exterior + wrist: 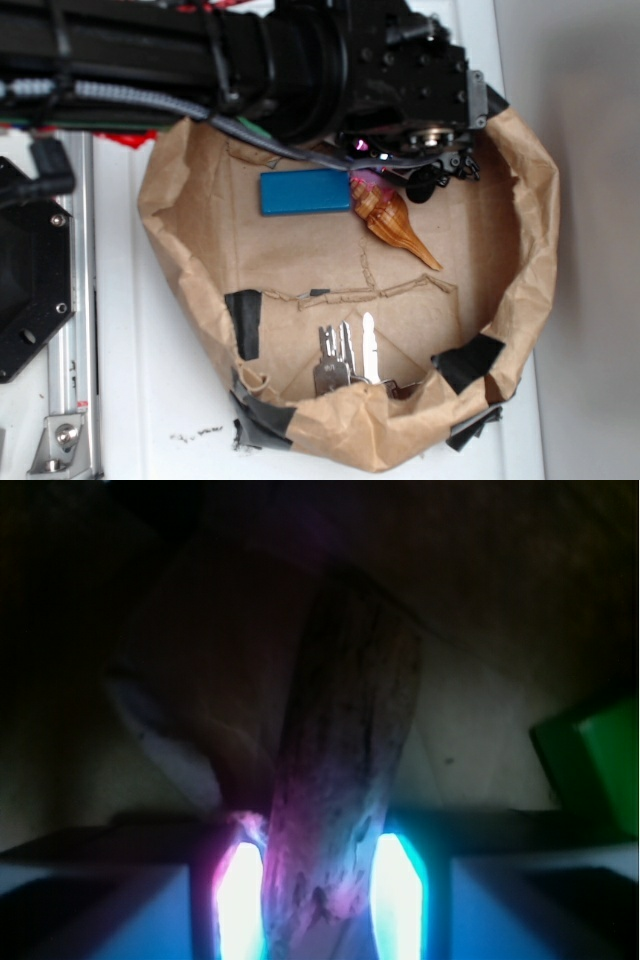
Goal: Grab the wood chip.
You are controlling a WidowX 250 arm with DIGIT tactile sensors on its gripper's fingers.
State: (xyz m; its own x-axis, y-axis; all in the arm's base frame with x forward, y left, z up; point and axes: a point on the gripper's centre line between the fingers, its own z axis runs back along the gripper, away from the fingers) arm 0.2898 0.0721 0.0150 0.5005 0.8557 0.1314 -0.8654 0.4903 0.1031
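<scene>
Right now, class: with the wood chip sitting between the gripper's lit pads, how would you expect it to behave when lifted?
The wood chip looks stiff, so it probably won't bend. Its rough, streaked grain should resist slipping against the pads. Being thin and flat, it is likely light, though its edges might splinter under pressure.

No text, label, brand, number or sign can be read in either view, neither on the things near the fingers nor anywhere else.
</scene>
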